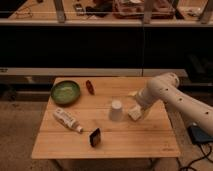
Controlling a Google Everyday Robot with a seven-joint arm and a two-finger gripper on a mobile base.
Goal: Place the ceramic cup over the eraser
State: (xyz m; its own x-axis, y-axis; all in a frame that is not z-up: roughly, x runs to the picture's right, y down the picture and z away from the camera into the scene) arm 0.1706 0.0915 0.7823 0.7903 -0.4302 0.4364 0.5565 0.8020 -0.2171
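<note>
Pre-grasp: gripper (135, 113) just at 3 o'clock of ceramic cup (116, 110), wide open; next probably grasp, carry to eraser (95, 137) at cup's 7 o'clock.

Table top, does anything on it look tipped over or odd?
The white tube lies on its side, slanted, near the left edge, and the cup stands upside down. The ceramic cup and eraser stand apart, and the claw sits close beside the cup.
</note>
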